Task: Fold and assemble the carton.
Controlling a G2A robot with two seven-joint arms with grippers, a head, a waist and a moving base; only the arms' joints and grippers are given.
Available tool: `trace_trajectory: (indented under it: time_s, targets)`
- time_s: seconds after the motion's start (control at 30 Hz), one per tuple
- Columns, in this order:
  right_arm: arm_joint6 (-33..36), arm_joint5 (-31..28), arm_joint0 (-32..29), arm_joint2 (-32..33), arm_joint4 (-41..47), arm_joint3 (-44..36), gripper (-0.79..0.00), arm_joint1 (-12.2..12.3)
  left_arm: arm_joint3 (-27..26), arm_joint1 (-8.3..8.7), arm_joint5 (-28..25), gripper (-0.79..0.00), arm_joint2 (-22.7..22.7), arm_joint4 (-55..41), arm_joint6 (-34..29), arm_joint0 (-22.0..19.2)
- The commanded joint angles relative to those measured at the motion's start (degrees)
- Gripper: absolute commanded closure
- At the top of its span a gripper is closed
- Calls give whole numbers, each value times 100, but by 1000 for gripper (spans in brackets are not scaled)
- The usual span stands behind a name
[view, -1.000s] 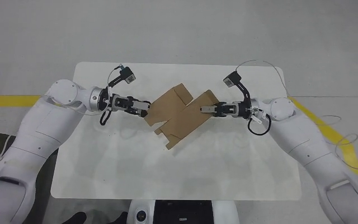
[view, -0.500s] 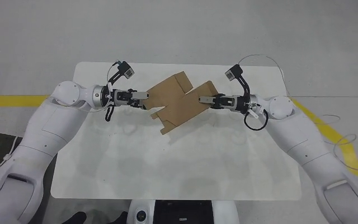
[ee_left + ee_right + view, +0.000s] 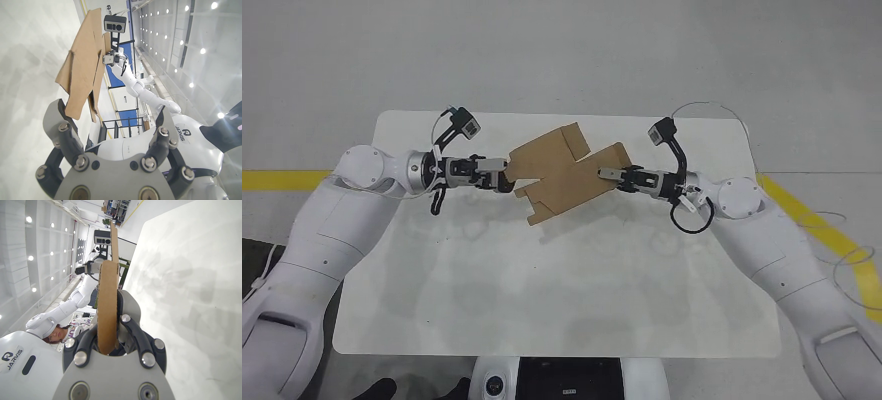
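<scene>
Flattened brown corrugated carton, creased flaps, edge clamped between right fingers

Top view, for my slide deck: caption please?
Right tool grips the cardboard carton; open left tool at its opposite edge.

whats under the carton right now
The white table, with the carton clamped in the right gripper above it. From above, the carton covers the patch directly beneath it.

White table, rounded corners, standing on grey floor.
</scene>
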Motion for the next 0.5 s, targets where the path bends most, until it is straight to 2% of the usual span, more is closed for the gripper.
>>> trace_trajectory:
  time_s: [0.0, 0.23, 0.47]
  targets:
    - [-8, 31, -1, 4, -71, 23, 0, -22, -21, 2, 65, -785, -77, -34, -29, 15]
    - [-8, 86, -16, 40, -220, 92, 0, -94, -142, 18, 216, -785, -332, -70, -154, 69]
    - [75, 118, 2, 71, -315, 45, 0, -168, -216, -40, 364, -785, -390, 61, 95, 99]
